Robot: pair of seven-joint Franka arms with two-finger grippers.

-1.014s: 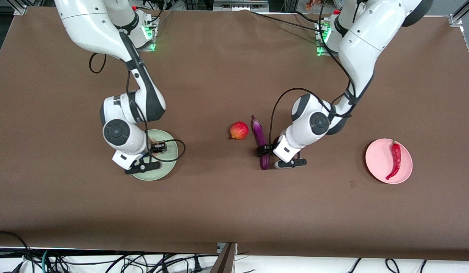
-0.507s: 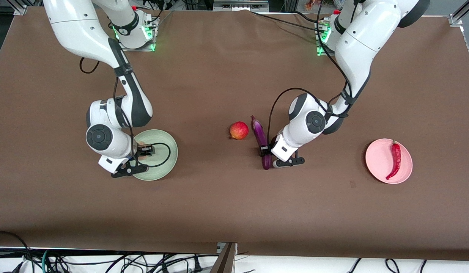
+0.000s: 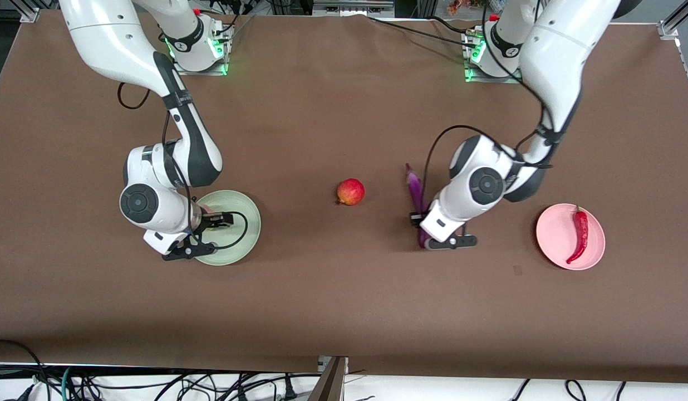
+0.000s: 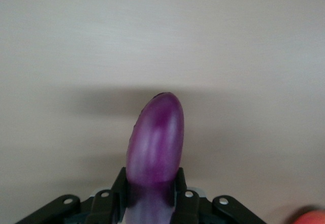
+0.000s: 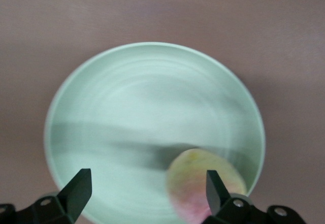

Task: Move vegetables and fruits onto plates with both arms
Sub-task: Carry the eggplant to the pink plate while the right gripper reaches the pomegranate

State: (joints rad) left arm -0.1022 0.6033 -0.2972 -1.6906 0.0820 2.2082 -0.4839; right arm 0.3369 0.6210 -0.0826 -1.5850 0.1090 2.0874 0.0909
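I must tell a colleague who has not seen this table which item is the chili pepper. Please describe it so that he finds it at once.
Start at the left arm's end of the brown table, where a light pink plate lies. The chili pepper lies on that plate. It is thin, curved and red, unlike the round red fruit at the table's middle and the purple eggplant held by the left gripper.

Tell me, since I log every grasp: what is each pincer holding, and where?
Left pincer grips the eggplant near its rounded end. Right pincer is open, holding nothing; the peach lies on the green plate.
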